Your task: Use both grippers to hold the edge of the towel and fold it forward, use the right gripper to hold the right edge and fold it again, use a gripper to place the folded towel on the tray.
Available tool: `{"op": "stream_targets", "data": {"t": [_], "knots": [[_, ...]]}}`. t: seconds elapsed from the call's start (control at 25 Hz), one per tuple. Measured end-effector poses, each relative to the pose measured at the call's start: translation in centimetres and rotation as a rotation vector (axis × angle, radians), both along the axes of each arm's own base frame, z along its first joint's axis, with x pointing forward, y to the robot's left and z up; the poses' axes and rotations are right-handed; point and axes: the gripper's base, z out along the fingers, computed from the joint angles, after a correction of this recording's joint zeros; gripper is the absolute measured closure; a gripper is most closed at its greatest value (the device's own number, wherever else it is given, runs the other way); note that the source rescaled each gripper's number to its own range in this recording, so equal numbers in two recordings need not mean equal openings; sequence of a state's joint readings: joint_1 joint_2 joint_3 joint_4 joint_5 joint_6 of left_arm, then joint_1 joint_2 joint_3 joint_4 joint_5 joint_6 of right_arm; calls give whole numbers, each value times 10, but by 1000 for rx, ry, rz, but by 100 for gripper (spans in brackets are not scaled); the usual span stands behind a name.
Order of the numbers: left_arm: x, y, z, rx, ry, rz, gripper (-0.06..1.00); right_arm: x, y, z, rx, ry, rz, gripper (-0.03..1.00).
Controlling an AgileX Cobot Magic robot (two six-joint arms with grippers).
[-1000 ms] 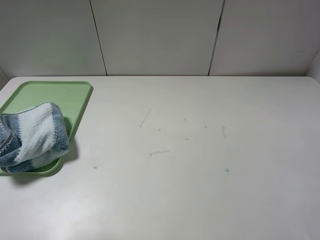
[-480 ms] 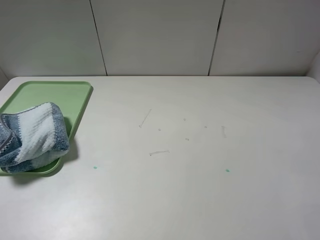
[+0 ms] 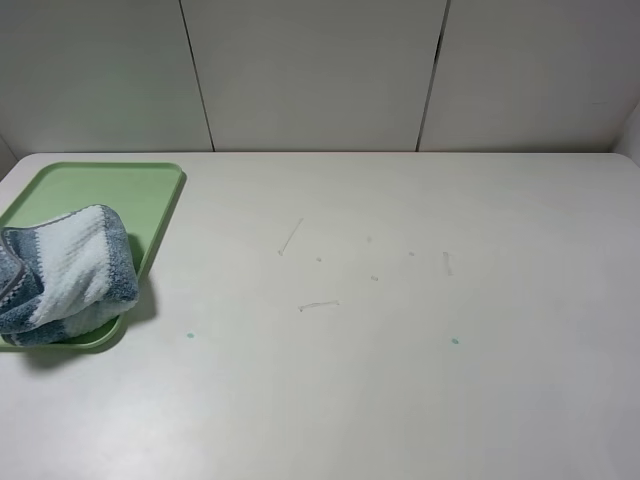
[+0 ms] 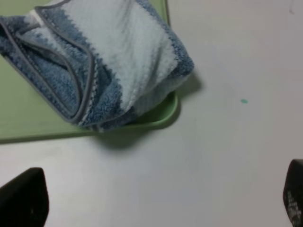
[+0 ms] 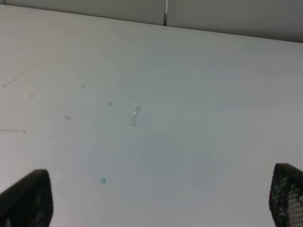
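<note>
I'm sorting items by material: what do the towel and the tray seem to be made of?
Towel: looks like thick, soft woven cloth, probably cotton, with a nubby waffle surface, white and blue stripes and a stitched grey hem. Tray: probably plastic, smooth pale-green matte surface with a moulded raised rim and rounded corners.

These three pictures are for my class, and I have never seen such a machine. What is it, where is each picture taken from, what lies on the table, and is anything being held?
It is a robot with two arms, each ending in a pincer. One picture comes from a camera mounted high above the white table; neither arm shows in it. The other two come from cameras on the wrists.

On the table's left side lies a flat pale-green plastic tray. A thick white and dusty-blue striped towel, folded into a loose bundle, rests on the tray's near end and hangs slightly over its rim.

The left pincer is open above the table beside the tray, holding nothing. The right pincer is open over bare table, also empty.
</note>
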State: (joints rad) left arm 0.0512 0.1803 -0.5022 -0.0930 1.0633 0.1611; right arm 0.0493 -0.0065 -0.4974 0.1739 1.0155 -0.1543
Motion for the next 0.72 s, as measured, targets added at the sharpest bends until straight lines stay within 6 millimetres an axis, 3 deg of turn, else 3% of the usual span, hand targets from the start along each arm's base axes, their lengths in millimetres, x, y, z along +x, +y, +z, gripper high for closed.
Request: {"op": "stream_targets", "data": {"t": [0.4,0.72], "knots": [[-1,-3,0,-2,0,-172,-6,0,0,0,0,-1,0,-3],[-1,-2,-1,0,3,-177,-6,0,0,0,0,-1,0,-3]]}}
